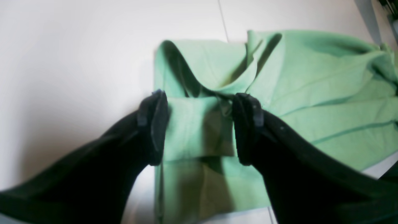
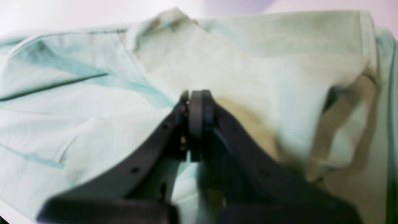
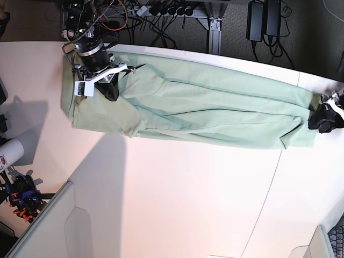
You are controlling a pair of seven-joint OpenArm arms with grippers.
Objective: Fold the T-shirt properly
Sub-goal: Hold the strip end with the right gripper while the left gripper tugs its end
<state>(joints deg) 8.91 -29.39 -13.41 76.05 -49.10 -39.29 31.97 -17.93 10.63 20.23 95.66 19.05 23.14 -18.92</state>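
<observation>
T-shirt [image 1: 304,93] edge lies between the spread left end effector [image 1: 199,127] fingers

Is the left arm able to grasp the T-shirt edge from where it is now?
Probably yes: the left pincer stands open with a folded edge of the T-shirt between its fingers, and nothing blocks it.

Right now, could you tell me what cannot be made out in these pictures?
- Left wrist view: the shirt's right end is cut off by the frame edge.
- Right wrist view: blur; whether the shut right pincer pinches cloth is unclear.
- Base view: the left pincer is too small to read.
</observation>
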